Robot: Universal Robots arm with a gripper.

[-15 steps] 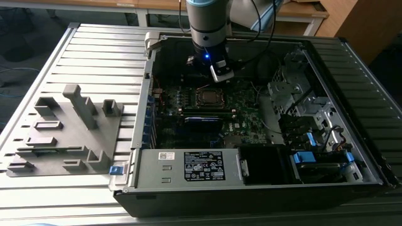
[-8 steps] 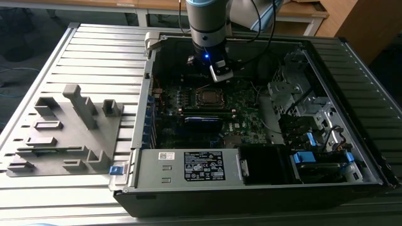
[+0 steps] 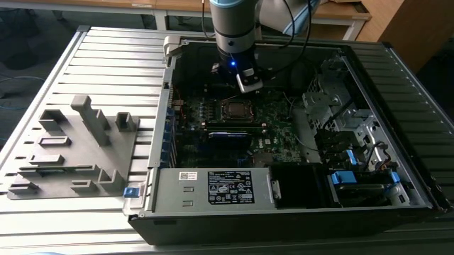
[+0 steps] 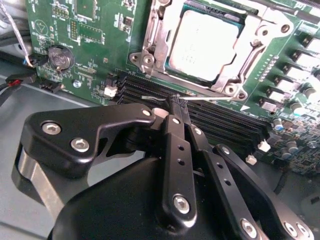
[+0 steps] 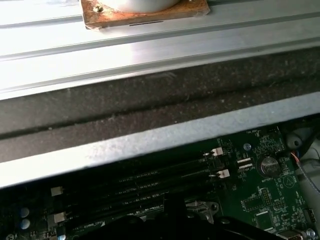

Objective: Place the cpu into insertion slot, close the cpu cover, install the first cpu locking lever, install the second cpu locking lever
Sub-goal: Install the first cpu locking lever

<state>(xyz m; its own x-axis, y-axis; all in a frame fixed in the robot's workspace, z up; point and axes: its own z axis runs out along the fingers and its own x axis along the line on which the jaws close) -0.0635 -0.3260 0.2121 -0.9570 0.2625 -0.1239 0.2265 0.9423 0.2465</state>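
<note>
The cpu (image 4: pixel 202 45), a dull silver square, lies in the insertion slot (image 3: pixel 234 110) on the green board. The silver cpu cover (image 4: pixel 159 42) is folded flat over it and frames the chip. My gripper (image 4: pixel 178 101) has its black fingers pressed together on a thin silver wire, a cpu locking lever (image 4: pixel 152 97), which runs along the near edge of the socket above the memory slots. In the exterior view the gripper (image 3: pixel 250 85) hangs inside the open computer case, just behind the socket.
Long black memory slots (image 4: pixel 220 117) (image 5: pixel 150 177) lie beside the socket, and a coin battery (image 4: pixel 59 57) sits further along the board. The case wall (image 5: pixel 150 135) rises close by. A grey fixture (image 3: pixel 78 149) stands at the exterior view's left, and drive cages (image 3: pixel 341 106) at its right.
</note>
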